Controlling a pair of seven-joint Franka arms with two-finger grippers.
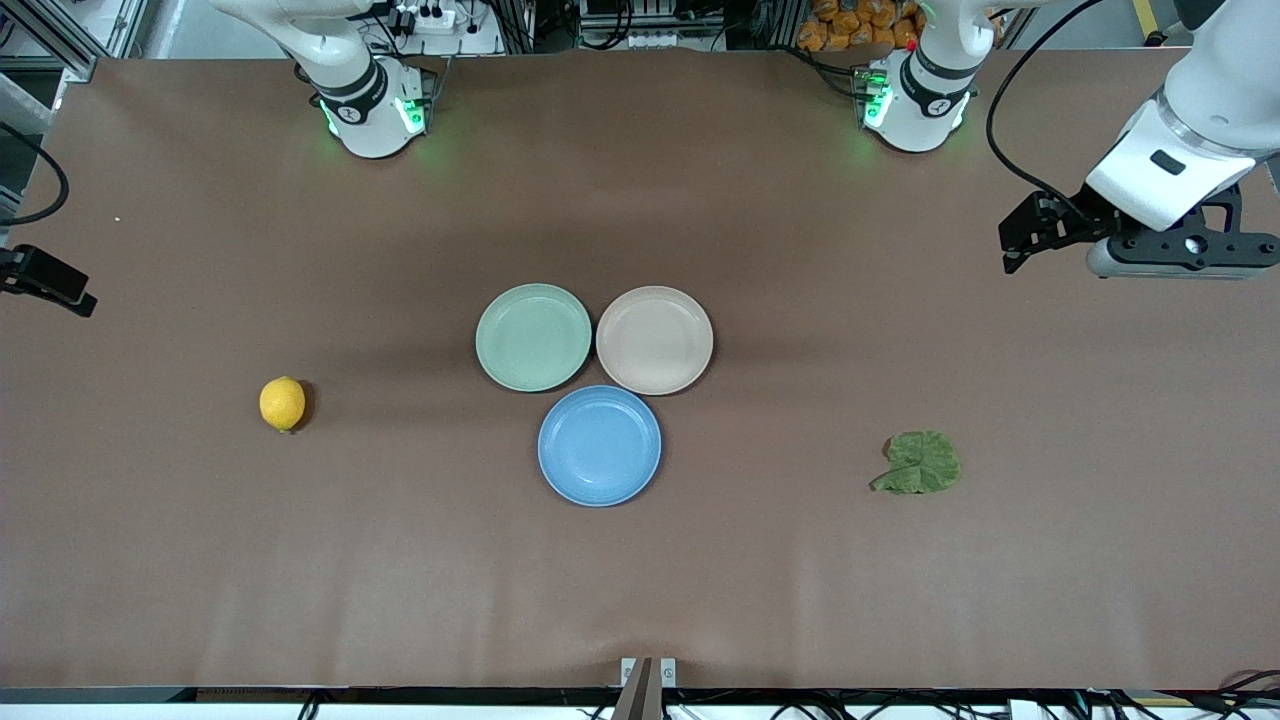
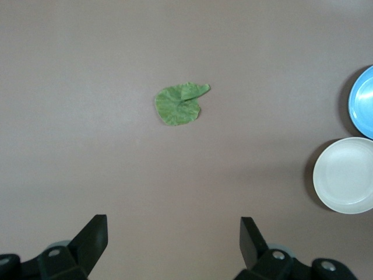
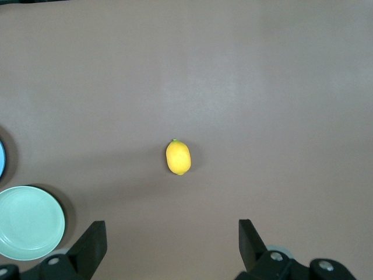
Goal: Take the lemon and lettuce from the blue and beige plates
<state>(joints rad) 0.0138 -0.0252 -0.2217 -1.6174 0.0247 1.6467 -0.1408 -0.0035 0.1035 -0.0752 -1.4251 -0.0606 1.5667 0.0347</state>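
Observation:
The yellow lemon [image 1: 282,403] [image 3: 178,157] lies on the bare brown table toward the right arm's end. The crinkled green lettuce [image 1: 920,463] [image 2: 179,104] lies on the table toward the left arm's end. Neither is on a plate. The blue plate [image 1: 599,445] [image 2: 364,102] and the beige plate [image 1: 654,340] [image 2: 345,175] sit mid-table and hold nothing, the blue one nearer the front camera. My left gripper [image 1: 1015,245] [image 2: 173,236] hangs open, high over the table at its own end. My right gripper [image 1: 60,285] [image 3: 172,239] hangs open over the table's edge at its end.
A mint-green plate [image 1: 533,337] [image 3: 29,221] touches the beige and blue plates, on the side toward the right arm. The two arm bases [image 1: 375,110] [image 1: 915,100] stand along the table's back edge. A small bracket [image 1: 648,675] sits at the front edge.

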